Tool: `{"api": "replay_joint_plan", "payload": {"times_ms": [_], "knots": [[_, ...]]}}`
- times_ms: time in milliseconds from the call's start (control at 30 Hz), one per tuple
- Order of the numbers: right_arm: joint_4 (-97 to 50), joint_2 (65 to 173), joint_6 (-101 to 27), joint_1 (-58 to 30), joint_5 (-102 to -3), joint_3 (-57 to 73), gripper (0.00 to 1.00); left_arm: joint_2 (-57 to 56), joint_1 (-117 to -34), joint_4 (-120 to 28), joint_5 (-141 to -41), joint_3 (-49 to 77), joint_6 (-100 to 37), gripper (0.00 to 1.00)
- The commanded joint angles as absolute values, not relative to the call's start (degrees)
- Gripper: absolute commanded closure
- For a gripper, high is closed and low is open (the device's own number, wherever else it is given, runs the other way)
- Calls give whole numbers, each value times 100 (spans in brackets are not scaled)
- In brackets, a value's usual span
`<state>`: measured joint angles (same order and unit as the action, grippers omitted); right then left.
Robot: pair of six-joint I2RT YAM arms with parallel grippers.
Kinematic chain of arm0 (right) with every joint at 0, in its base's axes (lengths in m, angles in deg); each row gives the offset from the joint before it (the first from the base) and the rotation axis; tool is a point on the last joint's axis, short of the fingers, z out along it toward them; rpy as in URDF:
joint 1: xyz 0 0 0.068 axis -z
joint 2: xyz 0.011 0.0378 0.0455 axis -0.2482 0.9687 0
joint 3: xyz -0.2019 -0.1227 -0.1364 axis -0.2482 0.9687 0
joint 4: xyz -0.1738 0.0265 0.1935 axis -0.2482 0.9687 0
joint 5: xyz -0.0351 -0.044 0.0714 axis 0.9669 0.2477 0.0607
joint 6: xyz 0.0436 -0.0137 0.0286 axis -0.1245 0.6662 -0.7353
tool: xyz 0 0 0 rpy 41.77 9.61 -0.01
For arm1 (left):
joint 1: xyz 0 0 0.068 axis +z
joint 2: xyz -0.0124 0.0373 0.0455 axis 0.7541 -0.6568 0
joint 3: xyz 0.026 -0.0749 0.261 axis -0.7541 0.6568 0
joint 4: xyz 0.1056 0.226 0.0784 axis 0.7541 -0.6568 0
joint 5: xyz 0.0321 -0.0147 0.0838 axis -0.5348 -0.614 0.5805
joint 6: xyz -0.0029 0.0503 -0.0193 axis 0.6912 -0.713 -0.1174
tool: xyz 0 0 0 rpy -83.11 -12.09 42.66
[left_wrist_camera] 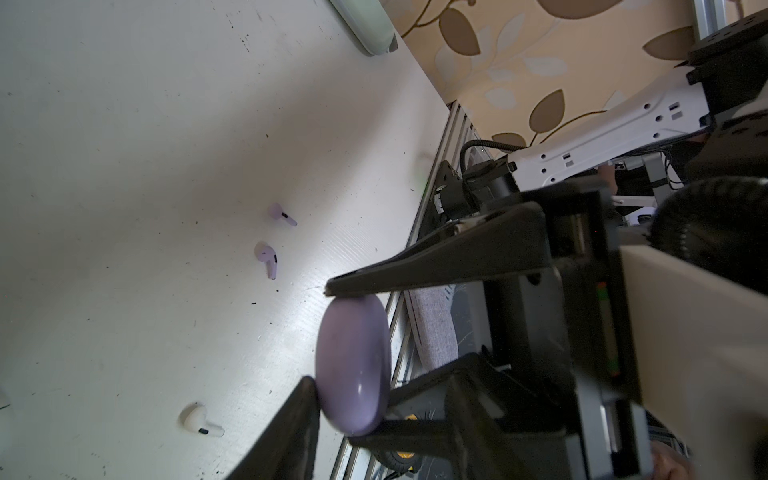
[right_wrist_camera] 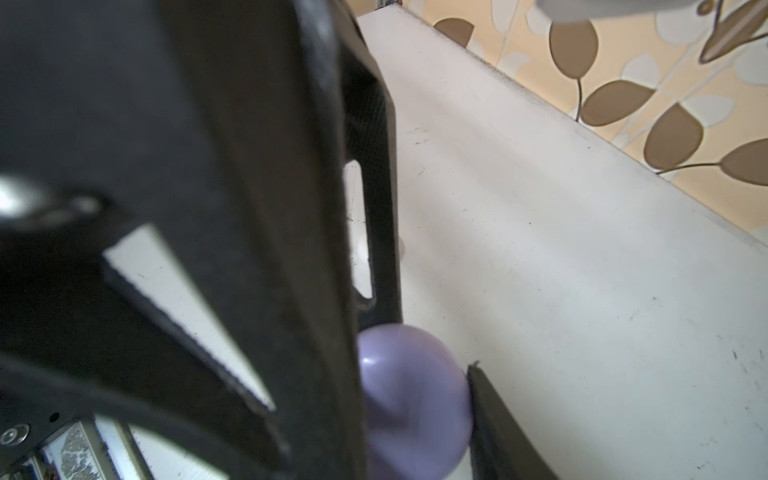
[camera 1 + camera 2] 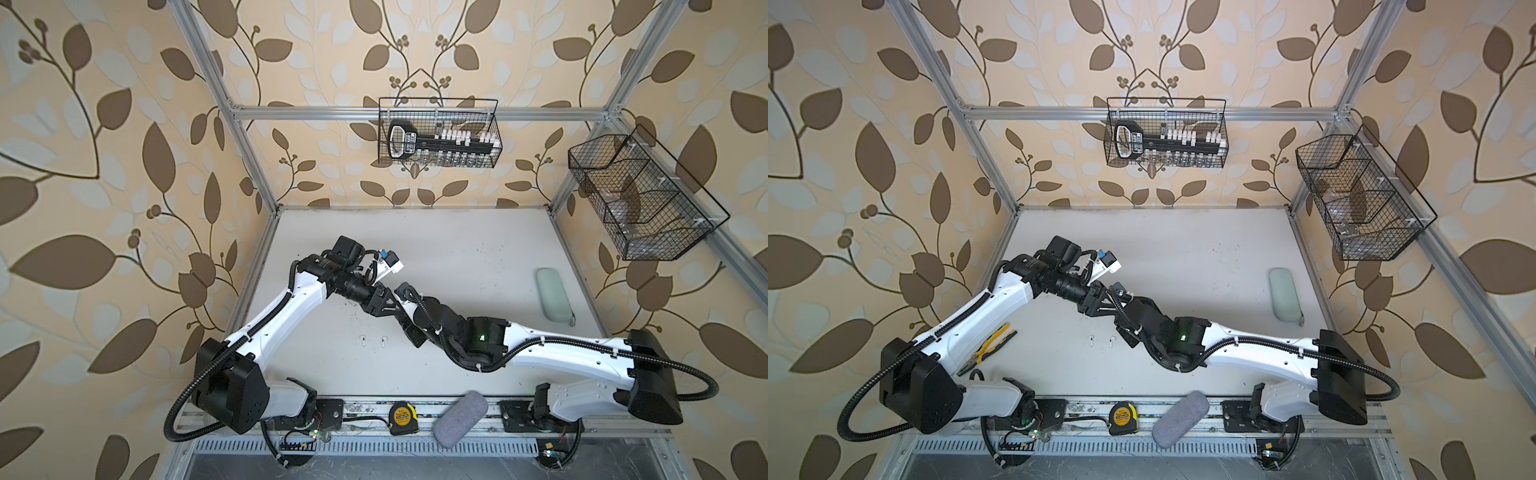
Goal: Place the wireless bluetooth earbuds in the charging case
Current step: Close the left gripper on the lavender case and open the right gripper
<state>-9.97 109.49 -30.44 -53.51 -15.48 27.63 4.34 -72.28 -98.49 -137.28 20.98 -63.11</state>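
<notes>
A round lavender charging case [image 1: 353,365] hangs above the table between both grippers. My left gripper [image 1: 320,334] has one fingertip on its top edge and the other against its lower side, shut on it. My right gripper [image 2: 415,365] is also shut on the charging case [image 2: 411,399], from the opposite side. In both top views the grippers [image 3: 399,309] [image 3: 1125,322] meet mid-table and hide the case. Two lavender earbuds [image 1: 282,214] [image 1: 268,257] and a white earbud [image 1: 199,422] lie loose on the table. Two tiny earbuds [image 3: 363,340] [image 3: 382,340] show in both top views, front-left of the grippers.
A mint green case [image 3: 552,293] lies at the right edge. A grey fabric case [image 3: 459,417] and a tape measure [image 3: 402,417] sit on the front rail. Yellow pliers [image 3: 992,345] lie under the left arm. Wire baskets [image 3: 438,133] [image 3: 640,195] hang on the walls.
</notes>
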Motion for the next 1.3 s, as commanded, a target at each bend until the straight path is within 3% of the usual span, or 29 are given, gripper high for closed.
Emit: {"api": "replay_joint_plan", "payload": {"times_ms": [0,1267], "knots": [[-1264,10833,-2948,-5348,-1311,2435,91,386,-7372,-10238,-14038,1905,-6570,51],[-976,10712,-2701,-5392,-1109,2043,92,297,-7382,-10159,-13813,1957,-6539,68]]}}
